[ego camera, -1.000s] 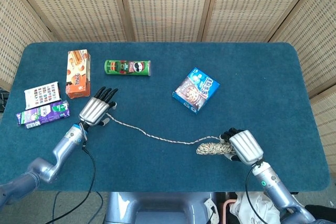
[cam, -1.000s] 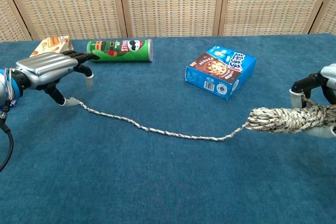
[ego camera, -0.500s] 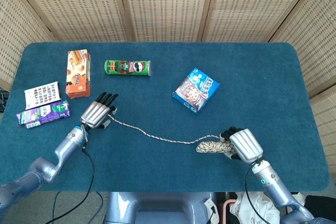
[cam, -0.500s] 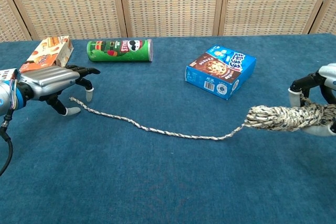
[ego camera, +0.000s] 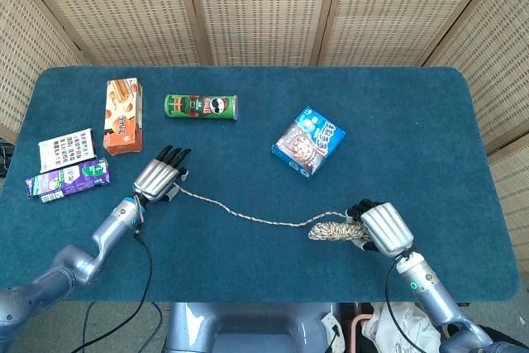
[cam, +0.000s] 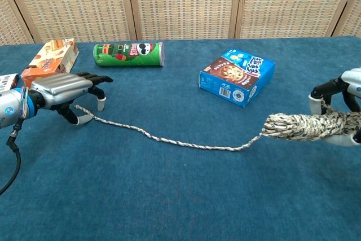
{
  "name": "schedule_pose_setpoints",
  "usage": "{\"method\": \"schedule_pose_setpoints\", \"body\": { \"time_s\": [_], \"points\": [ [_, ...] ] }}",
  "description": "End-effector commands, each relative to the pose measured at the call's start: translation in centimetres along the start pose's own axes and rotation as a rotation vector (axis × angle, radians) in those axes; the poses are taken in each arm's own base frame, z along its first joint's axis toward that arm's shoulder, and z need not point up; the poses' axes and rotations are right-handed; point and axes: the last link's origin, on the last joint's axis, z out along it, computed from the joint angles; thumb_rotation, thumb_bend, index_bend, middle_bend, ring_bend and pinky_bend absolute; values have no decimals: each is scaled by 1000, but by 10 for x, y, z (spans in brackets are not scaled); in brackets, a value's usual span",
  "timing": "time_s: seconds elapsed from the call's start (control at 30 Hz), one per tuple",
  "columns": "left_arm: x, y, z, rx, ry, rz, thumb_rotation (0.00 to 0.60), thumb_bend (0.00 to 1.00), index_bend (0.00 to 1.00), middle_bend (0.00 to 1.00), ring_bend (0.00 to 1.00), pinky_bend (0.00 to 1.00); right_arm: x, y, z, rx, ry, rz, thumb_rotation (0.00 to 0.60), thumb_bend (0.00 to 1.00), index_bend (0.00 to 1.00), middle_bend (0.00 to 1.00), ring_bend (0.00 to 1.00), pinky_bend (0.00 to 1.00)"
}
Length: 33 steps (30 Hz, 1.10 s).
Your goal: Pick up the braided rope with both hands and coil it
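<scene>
The braided rope [ego camera: 248, 216] lies in a long line across the blue table [ego camera: 248, 287]. Its right part is wound into a thick bundle [cam: 302, 126], which my right hand [ego camera: 385, 230] grips near the front right; the same hand [cam: 345, 97] shows at the right edge of the chest view. The rope's free left end [cam: 79, 109] rests on the cloth. My left hand [cam: 61, 88] hangs low over that end with fingers spread, thumb beside the strand and nothing held. In the head view this left hand [ego camera: 159, 176] sits left of centre.
A green chips can [ego camera: 201, 106] lies at the back. An orange box [ego camera: 121, 116] and two flat packets [ego camera: 66, 164] sit at the left. A blue cookie box [ego camera: 308, 141] stands between the hands, behind the rope.
My left hand has sunk lower and shifted slightly right, settling over the rope's free end. The right hand and its bundle have stayed in place.
</scene>
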Motion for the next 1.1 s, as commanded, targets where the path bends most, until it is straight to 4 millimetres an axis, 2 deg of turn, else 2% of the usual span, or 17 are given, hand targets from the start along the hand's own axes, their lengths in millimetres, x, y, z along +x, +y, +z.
{"method": "schedule_pose_setpoints", "body": {
  "time_s": [0.03, 0.33, 0.77, 1.1],
  "points": [
    [0, 0, 0, 0, 0, 2, 600, 418, 491, 0, 0, 0, 0, 0, 0, -1, 1, 1, 600, 484, 633, 572, 422, 651],
    [-3, 0, -2, 1, -8, -6, 600, 440, 556, 0, 0, 0, 0, 1, 0, -3, 5, 2, 600, 492, 634, 573, 422, 651],
    [-7, -6, -11, 2, 6, -16, 600, 442, 558, 0, 0, 0, 2, 1, 0, -5, 11, 2, 600, 517, 634, 573, 422, 652],
    [-8, -6, -10, 7, 5, -14, 600, 442, 588, 0, 0, 0, 3, 1, 0, -2, 14, 5, 600, 519, 636, 575, 422, 654]
  ]
}}
